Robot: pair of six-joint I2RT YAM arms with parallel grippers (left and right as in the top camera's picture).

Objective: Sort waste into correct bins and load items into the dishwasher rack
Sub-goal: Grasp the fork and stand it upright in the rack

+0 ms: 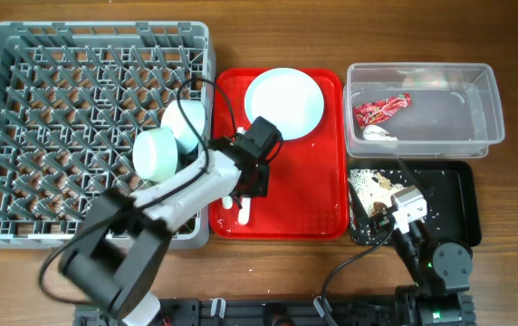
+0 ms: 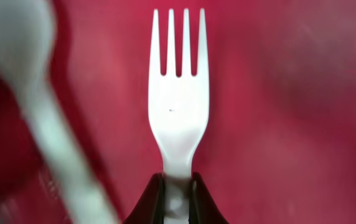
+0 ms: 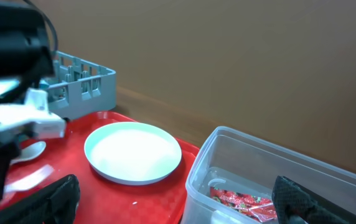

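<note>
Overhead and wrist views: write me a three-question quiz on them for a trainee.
1. True or false: the plate lies on the red tray.
2. The red wrapper lies in: A the rack; B the clear tub; C the black tray.
3. Fill in: the left gripper is shut on the ____.
Key: 1 true; 2 B; 3 fork.
</note>
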